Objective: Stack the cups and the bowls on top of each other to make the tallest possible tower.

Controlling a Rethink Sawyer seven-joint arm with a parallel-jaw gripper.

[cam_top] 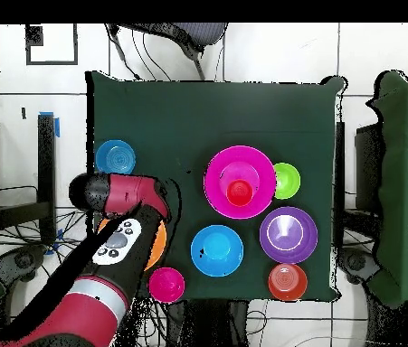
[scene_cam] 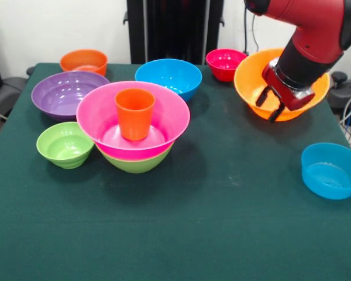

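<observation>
— Pincer (scene_cam: 270,103) status?
— Fingers spread, empty, hanging over the large orange plastic bowl (scene_cam: 251,79) at the tabletop (scene_cam: 222,222) edge.
— Tower (scene_cam: 134,126)?
— Green bowl, pink bowl, orange tumbler (scene_cam: 134,112) stacked. I judge it just begun: purple bowl (scene_cam: 61,93), blue bowl (scene_cam: 169,76), small ones still loose.

Red-black arm angled down from upper right, gripper (scene_cam: 269,104) fingers apart, empty, pointing down-left
</observation>
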